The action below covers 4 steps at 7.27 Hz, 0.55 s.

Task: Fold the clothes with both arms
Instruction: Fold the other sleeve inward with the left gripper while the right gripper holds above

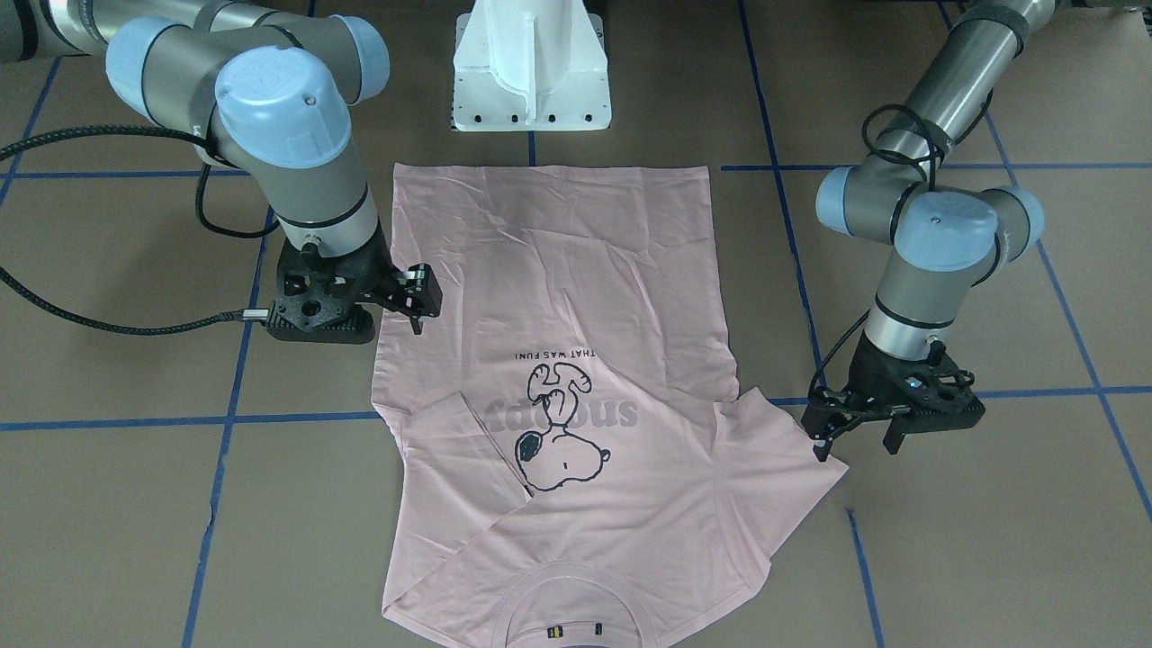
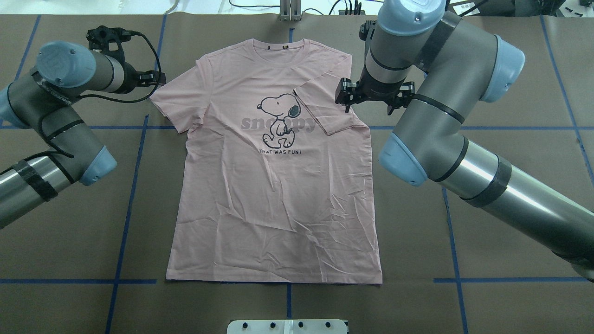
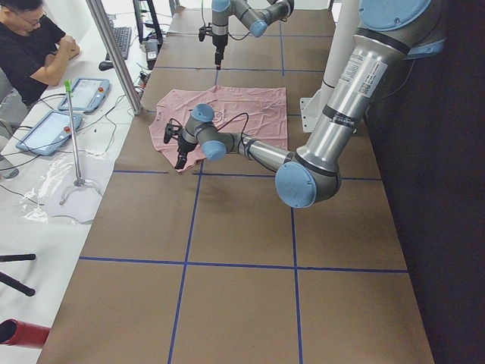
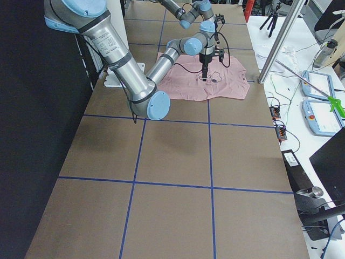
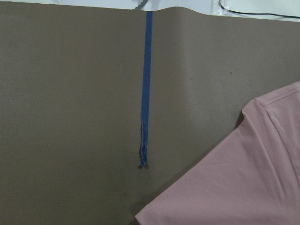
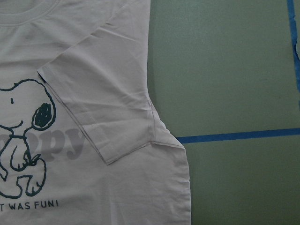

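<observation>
The pink T-shirt lies flat and face up in the middle of the brown table. Black letters under a cartoon dog say "THAT WAS FUN!". A grey word behind the dog starts "sno" and ends "py". One sleeve is folded over the chest. The right gripper is beside it, fingers apart. The left gripper is by the other sleeve, fingers apart too.

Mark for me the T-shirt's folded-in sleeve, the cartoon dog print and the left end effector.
folded-in sleeve (image 2: 325,111): overhead exterior view, middle of the flap lying on the chest.
cartoon dog print (image 2: 277,124): overhead exterior view, the dog's body.
left end effector (image 1: 855,450): exterior front-facing view, midway between its fingertips.
</observation>
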Each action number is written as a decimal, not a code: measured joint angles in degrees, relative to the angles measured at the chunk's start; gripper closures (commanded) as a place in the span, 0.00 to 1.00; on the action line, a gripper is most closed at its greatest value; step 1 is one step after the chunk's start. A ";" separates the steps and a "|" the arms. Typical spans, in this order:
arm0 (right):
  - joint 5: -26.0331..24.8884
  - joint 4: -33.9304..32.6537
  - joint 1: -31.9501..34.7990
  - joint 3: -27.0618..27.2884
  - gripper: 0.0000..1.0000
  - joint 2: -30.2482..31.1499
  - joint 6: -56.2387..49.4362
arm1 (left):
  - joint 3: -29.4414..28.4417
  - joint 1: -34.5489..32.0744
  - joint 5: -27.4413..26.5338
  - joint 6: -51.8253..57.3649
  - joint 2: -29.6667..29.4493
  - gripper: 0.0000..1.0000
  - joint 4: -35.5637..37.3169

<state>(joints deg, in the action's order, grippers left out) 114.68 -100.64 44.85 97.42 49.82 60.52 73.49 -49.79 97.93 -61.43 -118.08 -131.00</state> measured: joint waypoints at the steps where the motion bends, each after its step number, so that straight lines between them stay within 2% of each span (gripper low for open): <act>1: 0.65 -0.01 0.20 0.60 0.00 0.41 0.02 | -3.49 0.36 -0.87 -0.24 -1.06 0.03 -3.05; 4: 1.17 0.34 0.40 0.84 0.00 0.62 0.04 | -5.99 1.38 -1.30 -0.35 -1.79 0.02 -5.25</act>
<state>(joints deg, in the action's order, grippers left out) 115.86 -100.30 45.25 98.26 50.44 60.56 67.51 -48.41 96.63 -61.78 -119.87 -136.25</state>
